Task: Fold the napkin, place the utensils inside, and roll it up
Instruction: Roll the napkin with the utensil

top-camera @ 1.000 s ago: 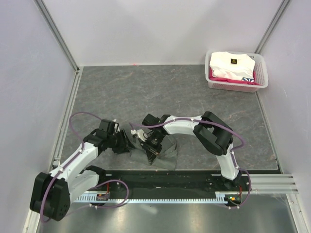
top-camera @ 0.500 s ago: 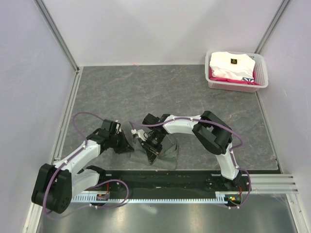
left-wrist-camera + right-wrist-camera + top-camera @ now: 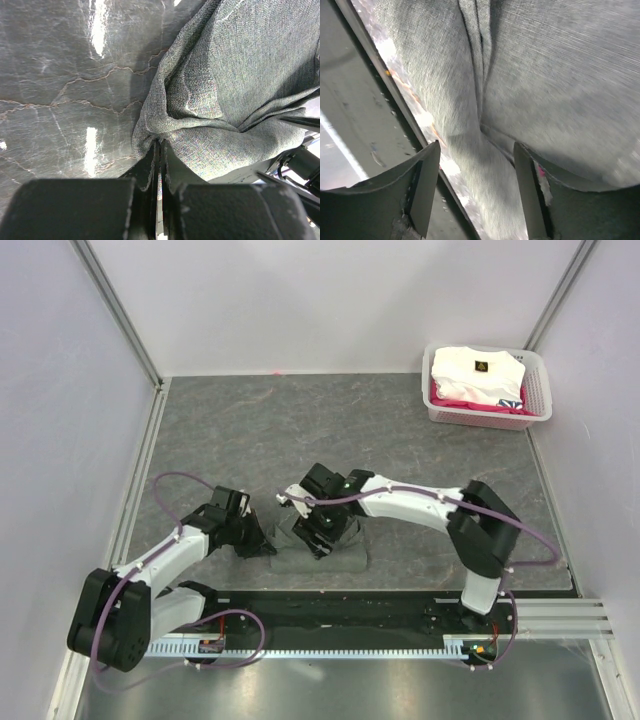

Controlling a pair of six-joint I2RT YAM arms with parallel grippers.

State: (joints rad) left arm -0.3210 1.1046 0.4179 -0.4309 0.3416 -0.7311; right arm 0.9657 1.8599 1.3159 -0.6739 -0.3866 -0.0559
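left claw (image 3: 159, 148) clenched on napkin (image 3: 235, 75) edge; right claw (image 3: 475, 152) released, fingers spread just over napkin.

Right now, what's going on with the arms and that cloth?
Both arms are working the napkin, which lies bunched near the front edge of the table. The left pincer is shut on a fold at the cloth's left edge. The right pincer is open just above the cloth, gripping nothing. No spoon shows in any view, so it may be hidden under the cloth. The basket holding a white garment sits in the far right corner.
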